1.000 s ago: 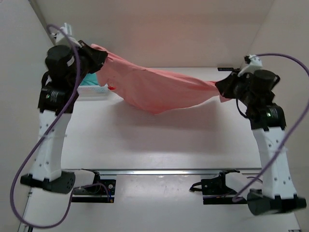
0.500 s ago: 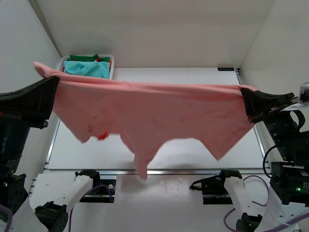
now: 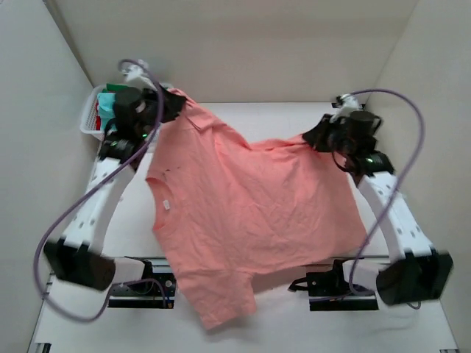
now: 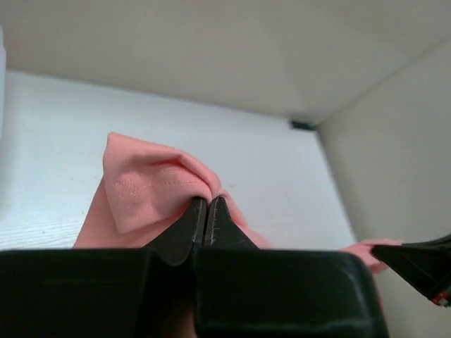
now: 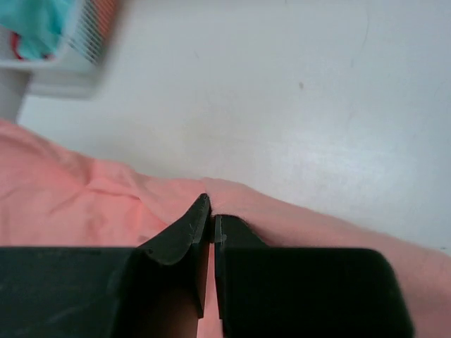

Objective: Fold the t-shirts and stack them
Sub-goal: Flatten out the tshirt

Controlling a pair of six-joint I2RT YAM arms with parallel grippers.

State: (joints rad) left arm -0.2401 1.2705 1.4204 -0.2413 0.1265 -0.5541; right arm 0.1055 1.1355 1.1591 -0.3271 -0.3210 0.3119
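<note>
Over the middle of the white table (image 3: 257, 116), you have one salmon-pink t-shirt (image 3: 250, 213), opened out broad and flat-faced between the two arms. Its upper edge sags in a shallow dip between the two grips. Its lower part runs toward you, past the near edge of the table and between the arm mounts. How much of the cloth lies on the table you cannot tell from above. A small white label (image 3: 168, 206) shows on its left half. Your left gripper (image 3: 173, 110), at the far left, has its jaws pressed together on a bunched fold of the shirt's upper left corner; the left wrist view shows the fingertips (image 4: 196, 215) meeting with pink cloth (image 4: 141, 186) pinched between them and puffing out beyond. Your right gripper (image 3: 313, 138), at the far right, is likewise clamped tight on the shirt's opposite upper corner; in its wrist view the gripper (image 5: 210, 208) nips a small peak of the cloth (image 5: 70, 204) above the table. A white plastic lattice basket (image 3: 90, 121) sits in the far left corner, just behind the left gripper. It holds a teal t-shirt (image 3: 109, 103) on top, a green t-shirt (image 3: 112, 87) at the back and a glimpse of a red t-shirt (image 3: 95, 116) through the lattice. The basket (image 5: 77, 53) and the teal cloth (image 5: 32, 21) also show, blurred, in the right wrist view.
</note>
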